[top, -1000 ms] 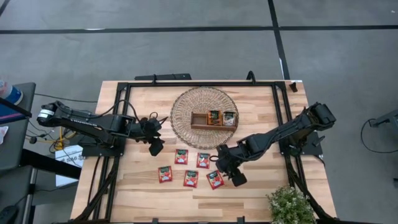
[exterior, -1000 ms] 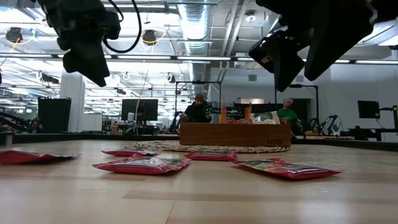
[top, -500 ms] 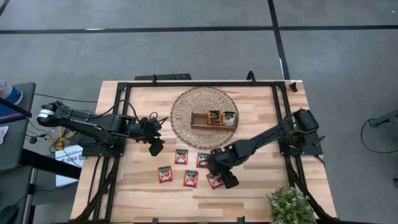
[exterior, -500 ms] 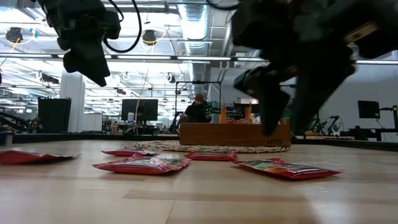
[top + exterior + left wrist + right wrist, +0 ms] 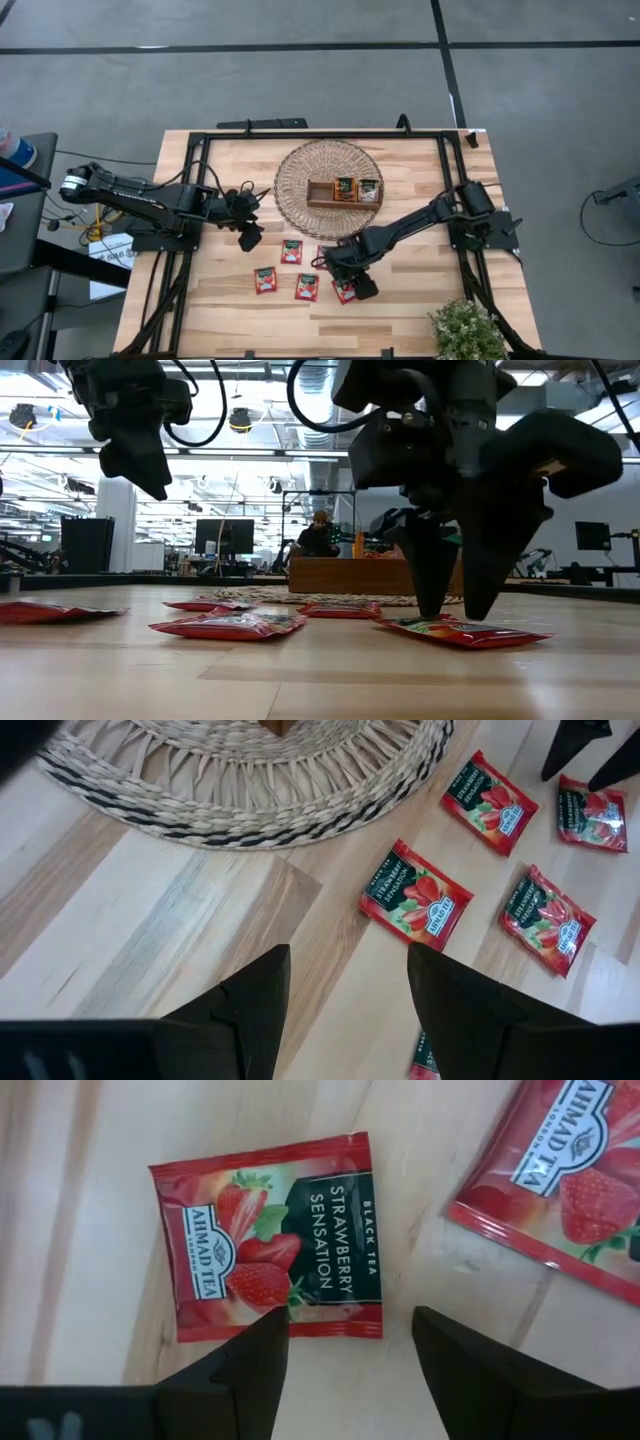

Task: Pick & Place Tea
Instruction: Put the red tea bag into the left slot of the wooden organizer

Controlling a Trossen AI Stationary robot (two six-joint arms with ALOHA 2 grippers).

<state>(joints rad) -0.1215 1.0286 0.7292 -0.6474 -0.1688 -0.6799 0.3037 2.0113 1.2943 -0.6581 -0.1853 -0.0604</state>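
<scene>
The high view looks straight down on the whole pale wooden table. The low view sits at table-top height, facing the room. Each wrist view looks closely down, probably steeply; all share the red square tea sachets.

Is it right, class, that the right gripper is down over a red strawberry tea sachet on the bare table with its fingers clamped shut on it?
Not quite. The right gripper is down over the red strawberry tea sachet on the table, but its fingers are open, one on either side of the sachet's edge, not clamped on it. The right wrist view shows the gap; the low view agrees.
</scene>
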